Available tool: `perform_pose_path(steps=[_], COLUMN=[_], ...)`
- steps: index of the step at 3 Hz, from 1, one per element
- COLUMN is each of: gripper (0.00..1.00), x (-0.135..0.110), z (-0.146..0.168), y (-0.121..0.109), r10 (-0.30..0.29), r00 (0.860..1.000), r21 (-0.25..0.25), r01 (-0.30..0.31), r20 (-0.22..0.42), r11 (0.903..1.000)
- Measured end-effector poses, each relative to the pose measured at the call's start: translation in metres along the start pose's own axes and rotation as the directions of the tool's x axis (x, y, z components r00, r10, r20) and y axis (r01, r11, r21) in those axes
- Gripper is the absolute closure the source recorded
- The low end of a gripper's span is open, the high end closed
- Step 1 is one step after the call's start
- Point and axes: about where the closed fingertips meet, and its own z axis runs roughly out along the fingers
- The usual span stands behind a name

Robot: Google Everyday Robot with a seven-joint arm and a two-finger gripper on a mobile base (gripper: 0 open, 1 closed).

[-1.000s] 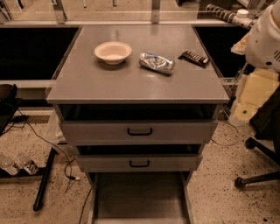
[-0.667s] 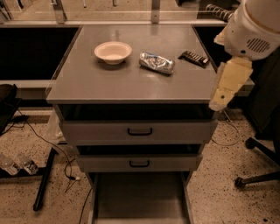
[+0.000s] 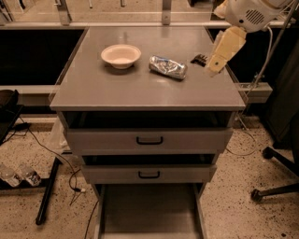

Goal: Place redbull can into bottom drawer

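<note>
**One can on the cabinet top, bottom drawer pulled out**

The redbull can (image 3: 168, 67) lies on its side on the grey cabinet top (image 3: 140, 91), just right of the white bowl (image 3: 121, 55) and apart from it. A dark ribbed bar (image 3: 199, 59) sits near the top's right rear, partly hidden behind the gripper (image 3: 214, 69). The gripper, cream-coloured under the white arm (image 3: 250, 14), hangs tilted over the top's right side, right of the can and clear of it. It is spread wide open. Below, two upper drawers (image 3: 149, 139) with black handles stand slightly ajar. The bottom drawer (image 3: 149, 210) is drawn out, showing its plain grey floor.
</note>
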Motion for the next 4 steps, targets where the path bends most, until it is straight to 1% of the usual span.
perform_pose_path(steps=[1, 2, 3, 4], gripper=[0.00, 0.00, 0.00, 0.00], x=[0.000, -0.006, -0.011, -0.010], z=[0.000, 0.014, 0.045, 0.075], y=[0.000, -0.010, -0.028, -0.040], r10=[0.002, 0.001, 0.013, 0.065], r00=[1.000, 0.999, 0.990, 0.969], r21=[-0.001, 0.017, 0.036, 0.031], r01=[-0.002, -0.002, -0.018, -0.074], r20=[0.002, 0.047, 0.142, 0.239], r11=[1.0000, 0.9998, 0.9992, 0.9968])
